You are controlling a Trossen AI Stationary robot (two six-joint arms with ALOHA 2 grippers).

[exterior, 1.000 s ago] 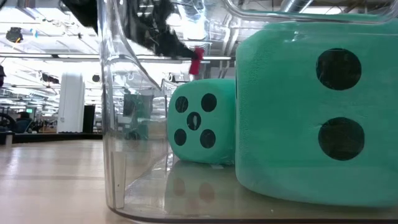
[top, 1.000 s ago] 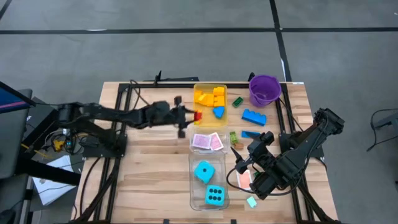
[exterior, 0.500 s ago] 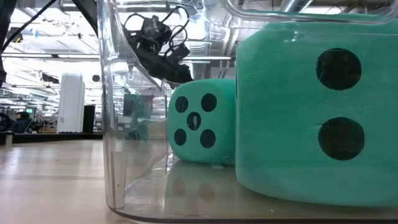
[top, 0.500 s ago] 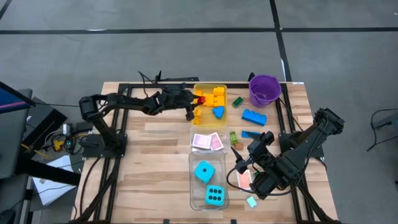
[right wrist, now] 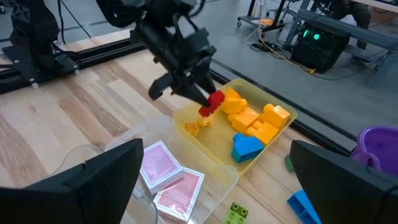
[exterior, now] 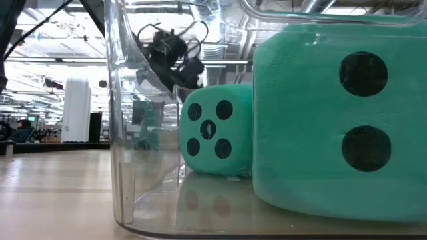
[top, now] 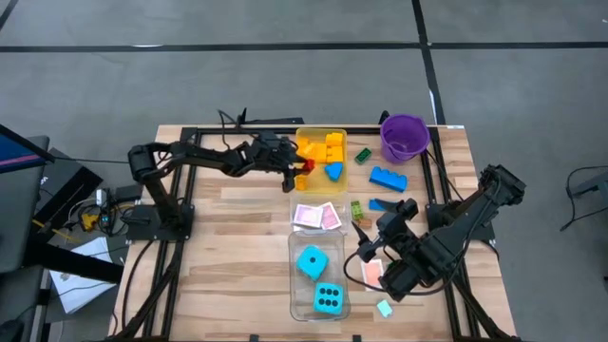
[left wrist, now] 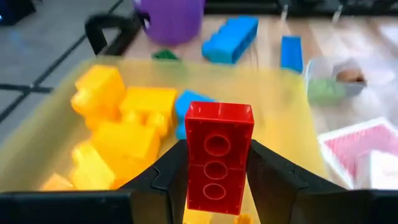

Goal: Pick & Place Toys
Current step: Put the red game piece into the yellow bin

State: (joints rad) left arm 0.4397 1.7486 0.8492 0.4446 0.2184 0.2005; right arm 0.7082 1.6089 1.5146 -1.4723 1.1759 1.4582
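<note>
So the wooden tabletop (top: 228, 247) is maybe halfway sorted, I'd say. The clear tray (top: 300, 285) near the front edge already has both cyan dice (top: 313, 261) in it, and the smaller clear tray (top: 317, 203) between it and the yellow one holds the pink-backed cards (top: 318, 218). The yellow tray (top: 317, 132) at the back has a pile of yellow bricks (top: 323, 148) plus one blue piece (top: 333, 171).

Still loose on the wood: a long blue brick (top: 388, 178) near the purple bucket (top: 404, 138), a flat blue piece (top: 384, 205), a dark green brick (top: 363, 155), a lime green brick (top: 356, 207), and a small mint piece (top: 384, 308) near the front. The bucket looks empty from above, though I can't see all the way in.

Left arm's fingers (left wrist: 217, 177) are clamped on a red brick (left wrist: 218, 155), held just over the near edge of the yellow tray, so that one looks about to go in. Right arm's fingers (top: 372, 255) are spread wide, holding nothing, hovering beside the dice tray, with a pinkish card (top: 373, 274) lying just under them.
</note>
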